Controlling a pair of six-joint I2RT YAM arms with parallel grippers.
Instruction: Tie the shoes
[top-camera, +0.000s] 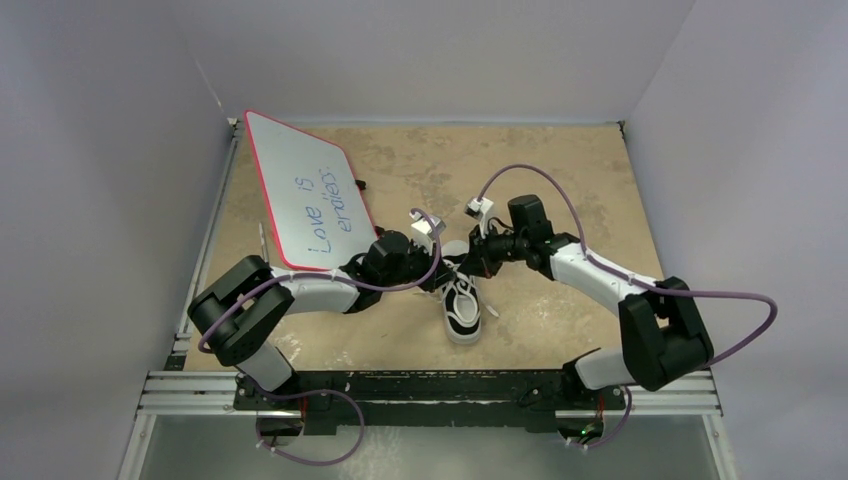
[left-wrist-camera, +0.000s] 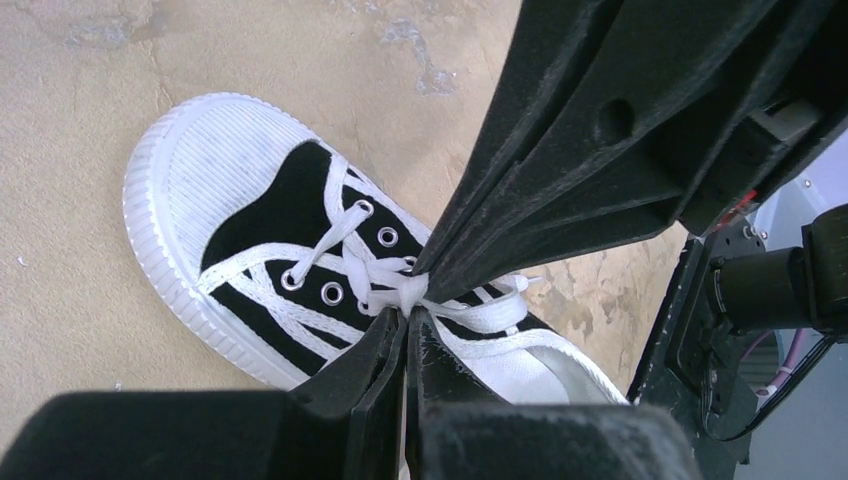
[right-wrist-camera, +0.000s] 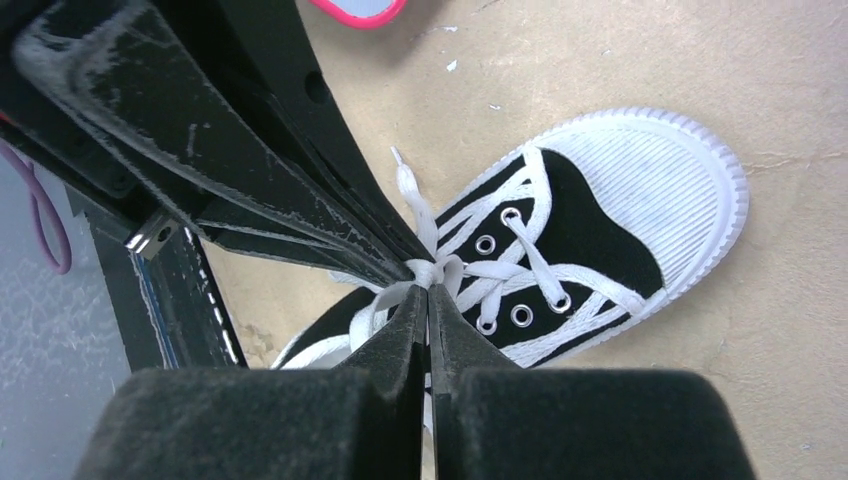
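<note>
A small black sneaker (top-camera: 462, 305) with white stripes, white sole and toe cap lies in the middle of the table, toe toward the back. It also shows in the left wrist view (left-wrist-camera: 260, 230) and the right wrist view (right-wrist-camera: 590, 230). Its white laces (left-wrist-camera: 400, 290) bunch into a knot over the tongue. My left gripper (left-wrist-camera: 408, 312) is shut on the lace at that knot. My right gripper (right-wrist-camera: 428, 290) is shut on the lace (right-wrist-camera: 430, 270) at the same knot, from the other side. The two grippers' fingertips meet tip to tip above the shoe (top-camera: 452, 262).
A whiteboard (top-camera: 305, 190) with a pink rim and blue handwriting leans at the back left, just behind the left arm. Purple cables (top-camera: 540, 180) loop over both arms. The tan table (top-camera: 560, 150) is bounded by grey walls and a metal rail at the front.
</note>
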